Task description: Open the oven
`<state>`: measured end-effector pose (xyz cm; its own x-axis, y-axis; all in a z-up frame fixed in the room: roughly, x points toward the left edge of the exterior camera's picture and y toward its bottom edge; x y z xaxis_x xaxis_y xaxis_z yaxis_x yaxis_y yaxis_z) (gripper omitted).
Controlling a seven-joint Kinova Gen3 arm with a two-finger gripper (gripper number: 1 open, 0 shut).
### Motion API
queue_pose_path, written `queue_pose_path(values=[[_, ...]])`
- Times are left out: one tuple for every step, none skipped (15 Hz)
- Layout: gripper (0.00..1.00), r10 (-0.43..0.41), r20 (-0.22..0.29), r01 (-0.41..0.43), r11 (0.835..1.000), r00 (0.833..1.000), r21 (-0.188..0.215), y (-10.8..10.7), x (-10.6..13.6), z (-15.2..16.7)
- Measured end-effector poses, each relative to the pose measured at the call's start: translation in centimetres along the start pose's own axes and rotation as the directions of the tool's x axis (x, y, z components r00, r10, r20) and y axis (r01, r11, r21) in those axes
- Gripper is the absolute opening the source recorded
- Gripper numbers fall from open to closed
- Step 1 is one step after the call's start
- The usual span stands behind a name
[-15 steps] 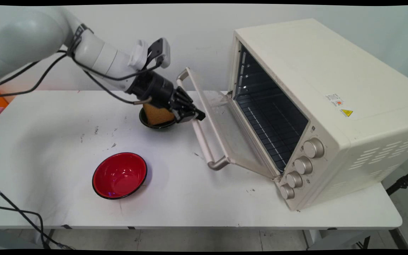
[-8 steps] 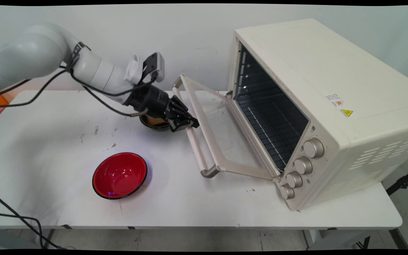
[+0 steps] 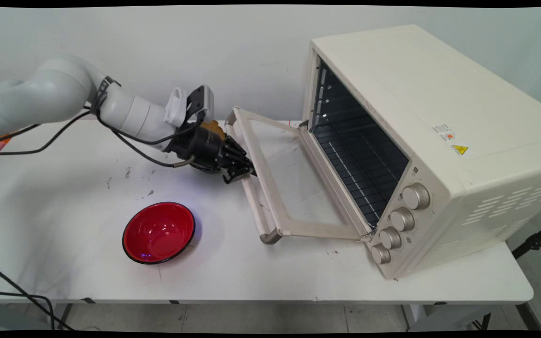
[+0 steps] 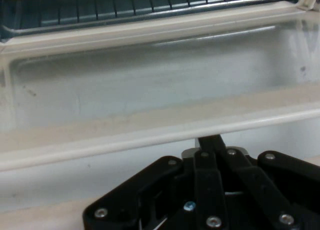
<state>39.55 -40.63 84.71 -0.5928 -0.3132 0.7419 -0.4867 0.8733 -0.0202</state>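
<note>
Nearest you, the red bowl (image 3: 158, 232) is sitting empty on the white table (image 3: 64, 197), well apart from the arm and to the near left of the oven door (image 3: 298, 188).

The door is hanging almost fully down, hinged at the foot of the oven (image 3: 439, 117) and reaching leftward over the table. Its handle (image 3: 255, 203) is running along the left edge, close above the table top.

Your gripper (image 3: 242, 171) is resting against the far half of that handle. In the hand view the claw (image 4: 212, 140) is looking narrow, the fingers drawn together with nothing between them, and the tip is sitting at the handle bar (image 4: 150, 140). Whether it is lying over or under the bar, you cannot tell.

Since you are touching the bar rather than clasping it, a slip looks like the main risk, I judge. You are best pressing square to the bar, slowly, and following the door's arc about its hinge, not a straight line.

Just behind the wrist a brown lump (image 3: 214, 126) is showing. What it is sitting in is hidden by the gripper, so you are wise to mind the elbow and cables there.

Farthest off, the wire rack (image 3: 359, 159) is lying bare inside the oven.
</note>
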Motion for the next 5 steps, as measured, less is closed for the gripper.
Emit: queue_pose_path(values=[[0.00, 0.000, -0.001, 0.000, 1.000, 1.000, 0.001, -0.1, -0.5, 0.1], [0.00, 0.001, -0.001, -0.001, 1.000, 1.000, 0.002, -0.1, -0.9, 0.2], [0.00, 0.002, -0.002, -0.002, 1.000, 1.000, 0.003, -0.2, -1.4, 0.2], [0.00, 0.003, -0.003, -0.003, 1.000, 1.000, 0.003, -0.2, -1.7, 0.3], [0.00, 0.004, -0.004, -0.004, 1.000, 1.000, 0.004, -0.3, -2.1, 0.3]])
